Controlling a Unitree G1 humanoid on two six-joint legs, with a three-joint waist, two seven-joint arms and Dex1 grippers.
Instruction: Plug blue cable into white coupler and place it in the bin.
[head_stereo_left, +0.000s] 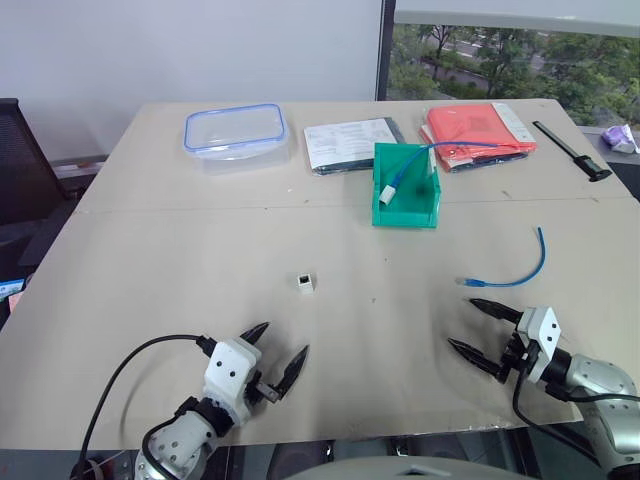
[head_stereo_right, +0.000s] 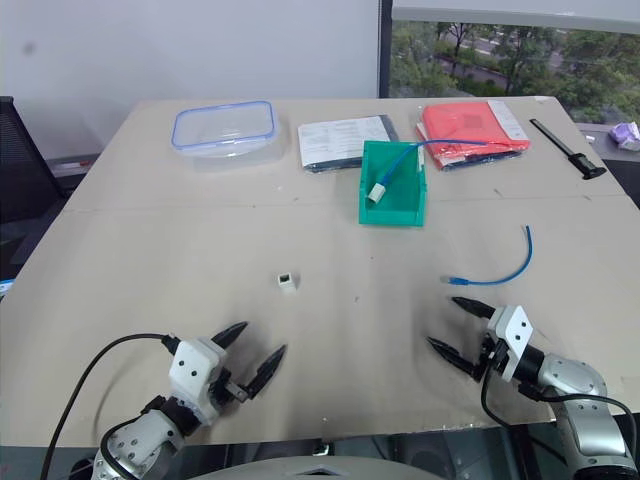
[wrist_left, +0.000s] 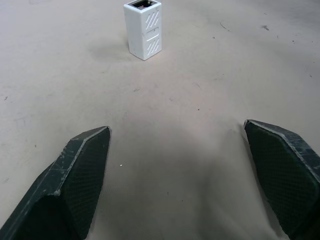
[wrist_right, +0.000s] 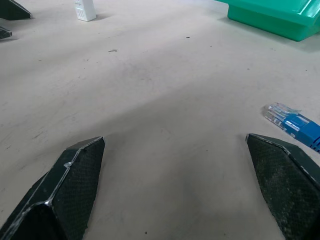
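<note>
A short blue cable (head_stereo_left: 518, 270) lies curved on the table at the right, its clear plug tip (wrist_right: 280, 113) just beyond my right gripper (head_stereo_left: 470, 326). That gripper is open and holds nothing. The tiny white coupler (head_stereo_left: 305, 282) stands upright near the table's middle, socket hole up, also seen as the white coupler (wrist_left: 143, 29) ahead of my left gripper (head_stereo_left: 277, 347). The left gripper is open and empty, a short way nearer than the coupler. The green bin (head_stereo_left: 430, 205) sits farther back, centre right, with a longer blue cable tipped by a white block (head_stereo_left: 387, 195) lying in it.
A clear food container with a blue rim (head_stereo_left: 236, 131) stands at the back left. Printed papers (head_stereo_left: 350, 144) and an orange-red folder (head_stereo_left: 476, 132) lie along the far edge. A black caliper (head_stereo_left: 572, 150) rests at the far right. The table's front edge runs just under both grippers.
</note>
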